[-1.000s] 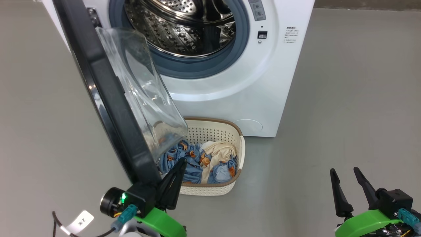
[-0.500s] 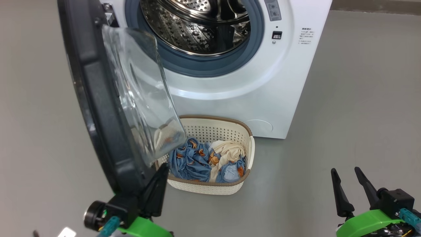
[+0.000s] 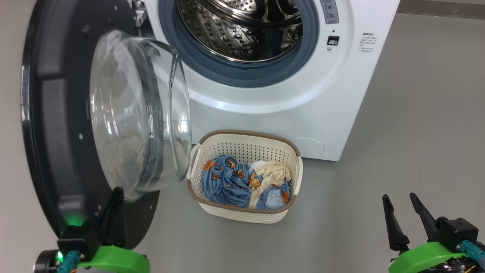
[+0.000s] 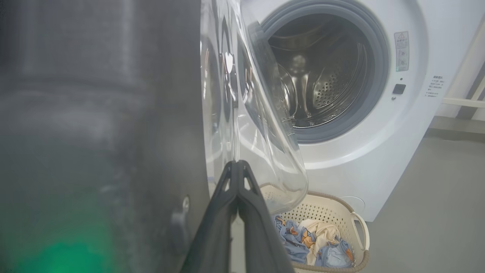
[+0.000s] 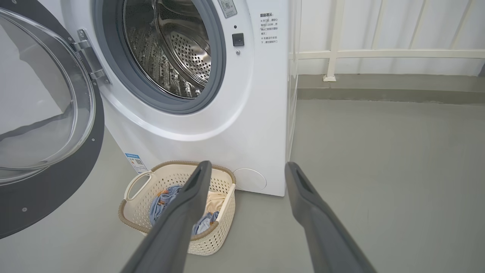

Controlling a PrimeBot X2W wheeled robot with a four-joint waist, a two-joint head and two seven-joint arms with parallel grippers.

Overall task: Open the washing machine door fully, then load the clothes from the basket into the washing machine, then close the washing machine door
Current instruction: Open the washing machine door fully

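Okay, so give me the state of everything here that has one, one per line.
washing machine door: swung wide open to the left.
drum: empty.
basket: upright, part full.
clothes: crumpled in the basket.
left gripper: shut, by the door's lower edge.
right gripper: open, empty.

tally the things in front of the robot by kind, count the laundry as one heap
washing machine: 1
washing machine door: 1
basket: 1
clothes heap: 1
end effectors: 2 (left end effector shut, right end effector open)
total: 6
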